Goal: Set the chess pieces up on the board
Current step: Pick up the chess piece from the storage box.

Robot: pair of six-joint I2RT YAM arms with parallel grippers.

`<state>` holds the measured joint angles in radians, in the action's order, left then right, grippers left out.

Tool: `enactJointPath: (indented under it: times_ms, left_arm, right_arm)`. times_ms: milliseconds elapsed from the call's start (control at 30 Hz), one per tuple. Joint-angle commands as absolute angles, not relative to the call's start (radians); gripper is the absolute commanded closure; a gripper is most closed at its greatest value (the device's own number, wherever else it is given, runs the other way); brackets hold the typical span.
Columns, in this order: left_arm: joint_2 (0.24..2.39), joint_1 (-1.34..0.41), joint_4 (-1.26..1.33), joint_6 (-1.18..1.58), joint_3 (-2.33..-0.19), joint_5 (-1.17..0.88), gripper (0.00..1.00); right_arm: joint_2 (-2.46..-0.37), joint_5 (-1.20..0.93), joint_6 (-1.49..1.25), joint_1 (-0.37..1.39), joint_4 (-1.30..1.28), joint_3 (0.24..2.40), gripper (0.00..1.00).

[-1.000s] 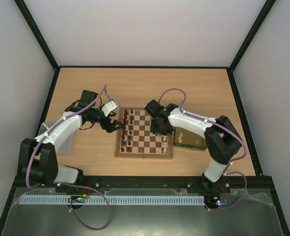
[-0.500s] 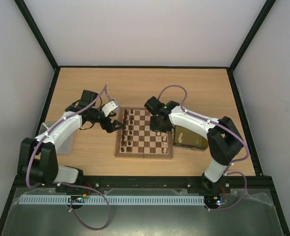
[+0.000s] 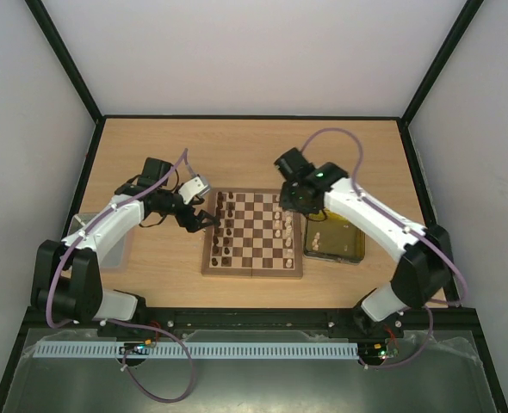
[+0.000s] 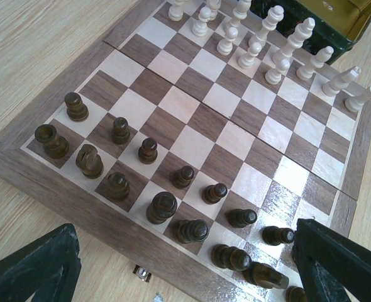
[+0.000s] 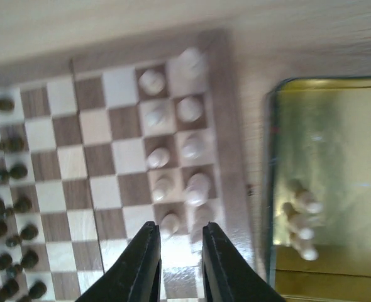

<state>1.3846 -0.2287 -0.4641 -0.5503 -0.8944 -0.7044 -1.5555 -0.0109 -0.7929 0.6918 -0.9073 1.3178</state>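
Right fingers (image 5: 143, 267), narrow and empty, should widen above the tray (image 5: 336, 126) and pinch one cream piece (image 5: 308, 204) alone; left fingers (image 4: 336, 258) wide

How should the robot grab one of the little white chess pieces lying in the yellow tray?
From straight above, because the walls of the yellow tray block a sideways reach. The cream pieces seem to lie in a clump by the wall nearest the board, so pinch an outer one across its thin middle. The view is too blurry to pick which.
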Motion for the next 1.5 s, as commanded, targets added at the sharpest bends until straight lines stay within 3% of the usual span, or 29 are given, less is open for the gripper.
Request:
enactJointPath:
  times_ms: [0, 100, 333, 667, 1033, 1467]
  left_arm:
    - [1.399, -0.238, -0.482, -0.563, -0.909, -0.723, 0.08]
    - [1.405, -0.244, -0.483, -0.563, -0.913, -0.72, 0.08]
    - [1.405, -0.248, -0.486, -0.561, -0.914, -0.712, 0.08]
    - [1.407, -0.247, -0.482, -0.562, -0.907, -0.709, 0.08]
    - [1.413, -0.248, -0.48, -0.565, -0.907, -0.709, 0.08]
    - [1.423, -0.248, -0.474, -0.566, -0.906, -0.706, 0.08]
  right_arm:
    - [-1.457, 0.06, -0.779, 0.59, -1.013, 1.29, 0.79]
    - [-1.422, 0.043, -0.764, 0.545, -0.992, 1.222, 0.65]
    - [-1.41, -0.028, -0.742, 0.462, -0.886, 1.056, 0.65]
    - [-1.47, -0.061, -0.728, 0.444, -0.796, 0.982, 0.64]
    - [-1.535, -0.075, -0.715, 0.41, -0.717, 0.919, 0.66]
    - [-1.572, -0.091, -0.706, 0.404, -0.674, 0.884, 0.79]
